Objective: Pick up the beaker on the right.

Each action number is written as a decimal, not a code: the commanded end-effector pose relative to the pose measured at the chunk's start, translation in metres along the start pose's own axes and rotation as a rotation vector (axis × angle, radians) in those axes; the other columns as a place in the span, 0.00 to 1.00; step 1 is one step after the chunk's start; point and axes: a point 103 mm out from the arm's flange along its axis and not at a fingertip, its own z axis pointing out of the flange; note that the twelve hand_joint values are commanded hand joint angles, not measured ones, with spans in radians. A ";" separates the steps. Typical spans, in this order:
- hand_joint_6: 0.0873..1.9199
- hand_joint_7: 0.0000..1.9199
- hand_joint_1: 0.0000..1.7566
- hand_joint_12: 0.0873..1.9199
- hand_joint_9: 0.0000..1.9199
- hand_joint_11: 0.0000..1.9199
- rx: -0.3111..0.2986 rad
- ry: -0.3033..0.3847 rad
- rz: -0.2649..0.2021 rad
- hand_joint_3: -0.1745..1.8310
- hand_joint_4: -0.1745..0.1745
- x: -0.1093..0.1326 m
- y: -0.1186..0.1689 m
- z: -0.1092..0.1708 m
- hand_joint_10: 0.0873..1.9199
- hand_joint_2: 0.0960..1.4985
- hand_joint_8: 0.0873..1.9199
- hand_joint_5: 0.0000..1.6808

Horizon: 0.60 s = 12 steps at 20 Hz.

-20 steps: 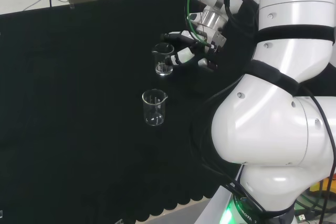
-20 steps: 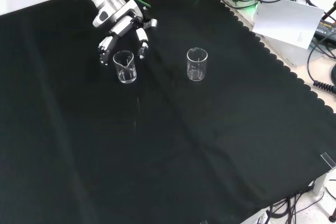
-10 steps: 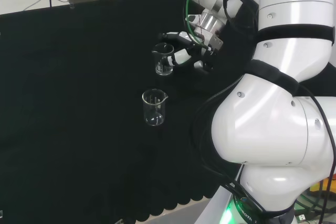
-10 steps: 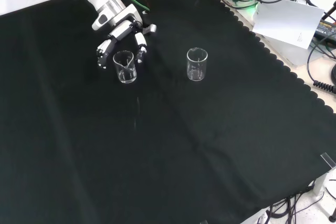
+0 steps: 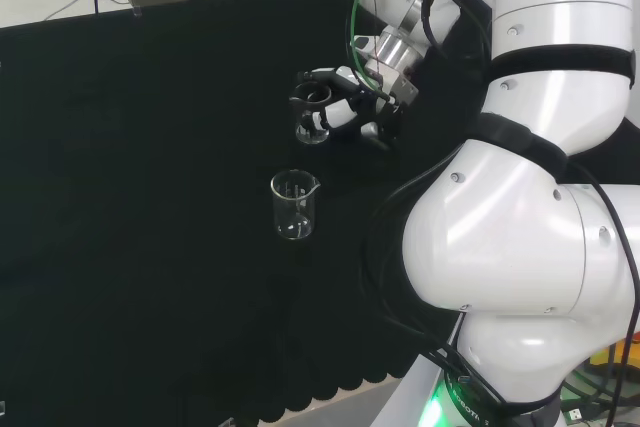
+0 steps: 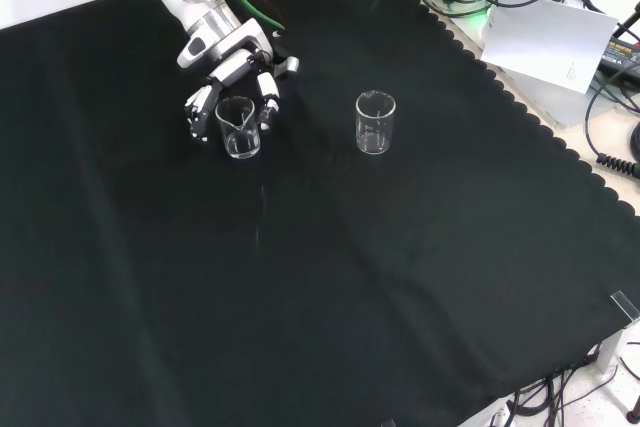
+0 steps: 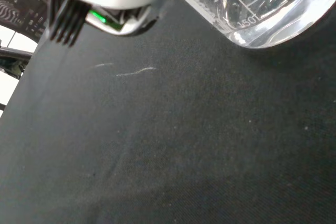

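Reaching down from the top of the front view, the hand (image 6: 228,65) at the far beaker (image 6: 238,127), fingers (image 6: 268,107) half curled to either side of the glass, one by each wall, not plainly closed on it; contact impossible to tell. In the head view, hand (image 5: 352,97) just right of that beaker (image 5: 311,113), dark fingertips reaching around its sides. Beaker upright on the black cloth of the bench (image 6: 400,277), clear, empty-looking, pouring lip at the rim, printed graduation marks on the wall in the wrist view (image 7: 257,9). Second beaker (image 6: 375,123) upright, well apart to the right of the first in the front view, nearer in the head view (image 5: 293,205).
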 end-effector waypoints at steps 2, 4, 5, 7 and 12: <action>0.00 0.17 0.58 0.70 0.25 0.03 -0.031 0.051 -0.003 0.46 0.42 0.007 0.005 0.011 0.30 0.27 0.36 0.27; 0.00 0.17 0.58 0.69 0.25 0.04 -0.052 0.067 -0.002 0.46 0.42 0.006 0.005 0.011 0.30 0.27 0.36 0.28; 0.00 0.18 0.58 0.69 0.26 0.04 -0.061 0.076 -0.001 0.46 0.43 0.005 0.004 0.010 0.30 0.27 0.36 0.28; 0.01 0.19 0.59 0.69 0.27 0.05 -0.084 0.091 0.002 0.46 0.43 0.004 0.003 0.007 0.30 0.27 0.36 0.30; 0.17 0.21 0.60 0.68 0.29 0.07 -0.109 0.096 0.009 0.45 0.44 0.002 0.003 0.005 0.27 0.28 0.36 0.26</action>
